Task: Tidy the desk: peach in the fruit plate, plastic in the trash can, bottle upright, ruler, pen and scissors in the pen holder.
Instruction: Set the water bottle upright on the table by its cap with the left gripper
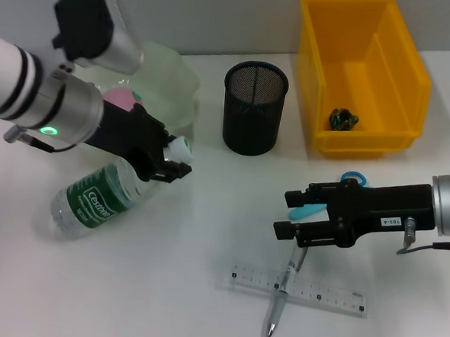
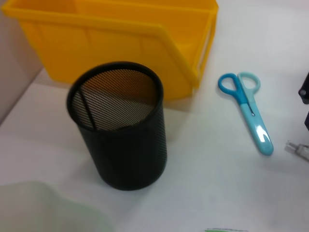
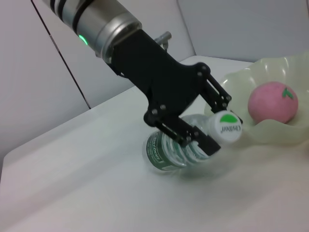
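A clear bottle [image 1: 93,201] with a green label lies tilted at the left, its white cap [image 1: 182,147] raised. My left gripper [image 1: 168,159] is shut on the bottle [image 3: 171,150] at its neck, which the right wrist view shows held by the left gripper [image 3: 207,118]. The pink peach [image 3: 271,101] rests in the pale green fruit plate [image 1: 169,77]. My right gripper [image 1: 291,213] stands open just above the blue scissors [image 1: 352,178], whose blade lies between its fingers. Below it, the pen [image 1: 280,298] lies across the clear ruler [image 1: 332,296]. The black mesh pen holder [image 1: 255,105] looks empty.
The yellow bin [image 1: 361,70] at the back right holds a dark crumpled piece of plastic [image 1: 342,118]. In the left wrist view, the pen holder [image 2: 120,130] stands in front of the bin [image 2: 120,38], with the scissors [image 2: 246,108] to one side.
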Available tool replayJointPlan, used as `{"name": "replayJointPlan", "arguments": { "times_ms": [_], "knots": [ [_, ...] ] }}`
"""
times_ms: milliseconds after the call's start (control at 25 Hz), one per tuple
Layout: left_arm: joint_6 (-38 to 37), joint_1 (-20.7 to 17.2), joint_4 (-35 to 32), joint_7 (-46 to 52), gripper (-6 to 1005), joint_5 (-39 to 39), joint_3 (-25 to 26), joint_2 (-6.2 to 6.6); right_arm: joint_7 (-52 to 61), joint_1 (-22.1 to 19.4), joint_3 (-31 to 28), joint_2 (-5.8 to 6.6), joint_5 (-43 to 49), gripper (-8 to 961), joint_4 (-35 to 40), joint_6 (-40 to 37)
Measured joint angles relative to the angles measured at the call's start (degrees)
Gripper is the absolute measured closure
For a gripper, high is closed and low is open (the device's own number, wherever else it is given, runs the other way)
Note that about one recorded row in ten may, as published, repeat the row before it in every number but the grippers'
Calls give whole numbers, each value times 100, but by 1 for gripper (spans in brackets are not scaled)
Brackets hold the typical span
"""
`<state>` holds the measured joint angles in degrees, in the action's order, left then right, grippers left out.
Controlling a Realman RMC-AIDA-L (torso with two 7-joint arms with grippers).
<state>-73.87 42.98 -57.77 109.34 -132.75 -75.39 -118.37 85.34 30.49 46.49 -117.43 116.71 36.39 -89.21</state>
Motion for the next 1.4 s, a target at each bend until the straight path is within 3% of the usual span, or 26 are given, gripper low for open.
{"name": "replayJointPlan", "arguments": {
  "times_ms": [880, 1400],
  "knots": [
    [-1179, -161, -410, -210, 559, 412, 1347, 16, -1, 58, 4, 1, -4, 244, -9, 0],
    [-1471, -227, -411, -377, 557, 526, 1800, 21, 11, 105, -8, -7, -20, 244, -10, 0]
  ]
}}
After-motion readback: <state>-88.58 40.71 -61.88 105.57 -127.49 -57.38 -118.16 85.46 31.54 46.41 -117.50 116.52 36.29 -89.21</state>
